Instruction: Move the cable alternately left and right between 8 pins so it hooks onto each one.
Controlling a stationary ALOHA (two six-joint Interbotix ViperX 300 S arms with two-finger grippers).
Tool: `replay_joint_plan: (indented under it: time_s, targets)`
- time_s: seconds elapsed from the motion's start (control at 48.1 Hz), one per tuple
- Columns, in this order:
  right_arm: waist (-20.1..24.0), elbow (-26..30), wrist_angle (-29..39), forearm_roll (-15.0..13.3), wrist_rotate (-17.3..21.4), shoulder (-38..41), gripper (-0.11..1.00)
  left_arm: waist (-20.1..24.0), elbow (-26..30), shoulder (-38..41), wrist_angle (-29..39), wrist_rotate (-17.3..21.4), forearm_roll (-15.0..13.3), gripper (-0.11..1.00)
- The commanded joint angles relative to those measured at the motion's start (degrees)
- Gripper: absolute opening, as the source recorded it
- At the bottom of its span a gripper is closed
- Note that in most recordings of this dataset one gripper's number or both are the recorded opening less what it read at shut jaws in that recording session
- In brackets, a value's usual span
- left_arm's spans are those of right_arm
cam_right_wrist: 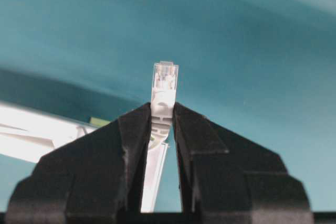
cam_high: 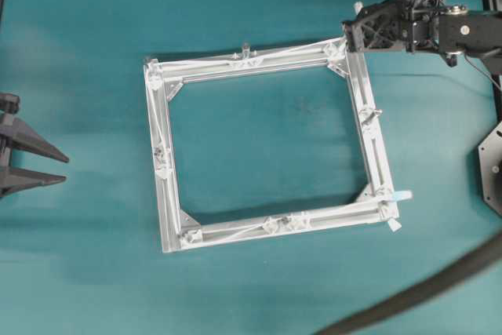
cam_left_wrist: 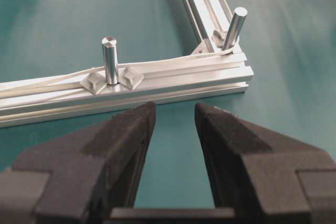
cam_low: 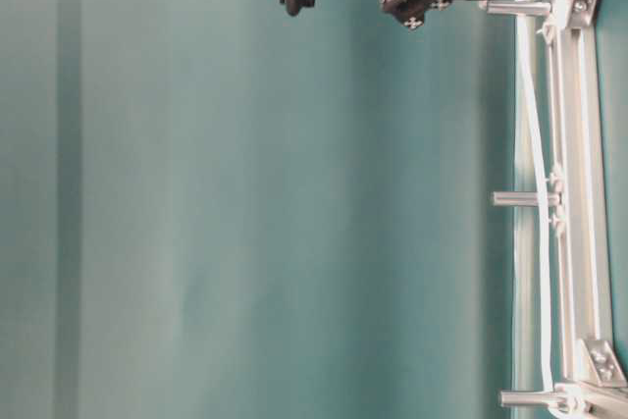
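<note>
A: Nearest in the left wrist view?
B: The left gripper (cam_left_wrist: 173,116), jaws apart, holding nothing, short of the aluminium frame (cam_left_wrist: 157,85).
A: And the cable (cam_left_wrist: 157,65)?
B: It runs along the frame bars past the pins (cam_left_wrist: 109,59).
A: Outside that view?
B: The right gripper (cam_right_wrist: 162,124) pinches the cable's plug (cam_right_wrist: 164,85) at the frame's far right corner.

We see even, soft overhead light w/ faint shadows inside the frame (cam_high: 267,225), glare on its bars, motion blur across the right wrist view's background, and near-lens fingers (cam_left_wrist: 100,161) slightly out of focus.
</note>
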State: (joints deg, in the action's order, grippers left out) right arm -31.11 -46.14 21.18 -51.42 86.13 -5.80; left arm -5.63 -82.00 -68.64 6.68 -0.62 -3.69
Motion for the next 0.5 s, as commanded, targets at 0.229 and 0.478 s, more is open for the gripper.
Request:
replay_joint_plan:
  time_s: [0.229,0.478]
  targets:
    - [1.41,0.62,0.62,0.09,13.97,-0.97,0.15,-0.18,0.70,0.44,-0.44,-0.35,0.26,0.44]
    - [4.57,-0.97,1.58,3.87,22.15,-0.97,0.15,-0.18,0.79,0.44,-0.44,-0.35,0.26,0.44]
